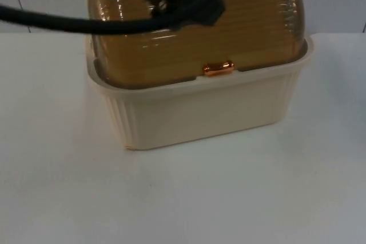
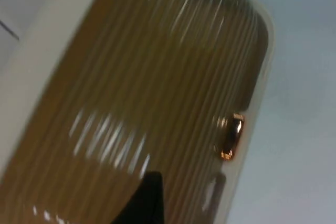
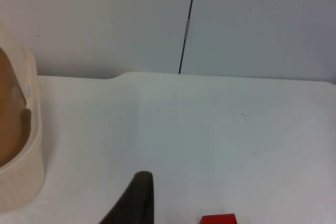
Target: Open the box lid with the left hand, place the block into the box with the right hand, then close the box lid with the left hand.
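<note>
Opening step in hand: left gripper [image 2: 144,203] over closed amber lid [image 1: 194,32] of cream box [image 1: 200,112], jaws unreadable (right gripper [image 3: 134,203] waiting by red block [image 3: 218,219], likewise unreadable); next, catching copper handle [image 1: 218,68].

The box [image 1: 200,110] was cream, its walls ribbed with fine vertical grooves. Its domed lid [image 1: 229,32] was translucent amber-brown with close parallel ridges and bore a shiny copper-orange tab [image 1: 218,68]. The block [image 3: 218,219] looked red, though little of it showed. The surface [image 1: 183,198] was white, the partition wall [image 3: 252,19] pale grey.
</note>
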Robot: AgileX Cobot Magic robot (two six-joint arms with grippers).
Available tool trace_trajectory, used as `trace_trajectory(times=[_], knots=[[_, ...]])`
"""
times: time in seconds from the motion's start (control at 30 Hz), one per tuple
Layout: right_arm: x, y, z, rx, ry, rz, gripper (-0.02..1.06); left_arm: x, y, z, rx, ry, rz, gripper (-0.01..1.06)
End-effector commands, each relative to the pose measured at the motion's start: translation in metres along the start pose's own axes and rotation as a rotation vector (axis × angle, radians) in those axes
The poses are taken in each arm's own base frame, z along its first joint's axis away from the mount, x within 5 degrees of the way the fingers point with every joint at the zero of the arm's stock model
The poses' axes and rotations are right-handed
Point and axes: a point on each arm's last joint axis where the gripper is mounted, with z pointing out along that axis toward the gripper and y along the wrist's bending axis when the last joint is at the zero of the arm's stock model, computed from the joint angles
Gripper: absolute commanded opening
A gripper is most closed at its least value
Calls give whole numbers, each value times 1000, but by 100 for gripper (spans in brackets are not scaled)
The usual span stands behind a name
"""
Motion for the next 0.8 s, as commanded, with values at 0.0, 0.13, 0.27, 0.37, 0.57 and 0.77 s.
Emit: trace_trajectory(times=[0.0, 0.13, 0.27, 0.37, 0.57, 0.77], knots=[[-2, -1, -2, 5, -8, -5, 105, -11, -2, 4, -1, -23, 33, 102], [-2, -2, -2, 18, -10, -21, 105, -17, 0, 25, -21, 1, 139, 102], [-2, -2, -2, 23, -10, -26, 105, -9, -7, 41, -40, 106, 407, 102], [-3, -3, -2, 32, -13, -37, 105, -3, -22, 47, -68, 145, 597, 100], [-3, -5, -2, 55, -18, -43, 105, 7, -69, 53, -136, 52, 783, 98], [-3, -5, -2, 55, -20, -43, 105, 29, -90, 68, -261, -7, 875, 98]])
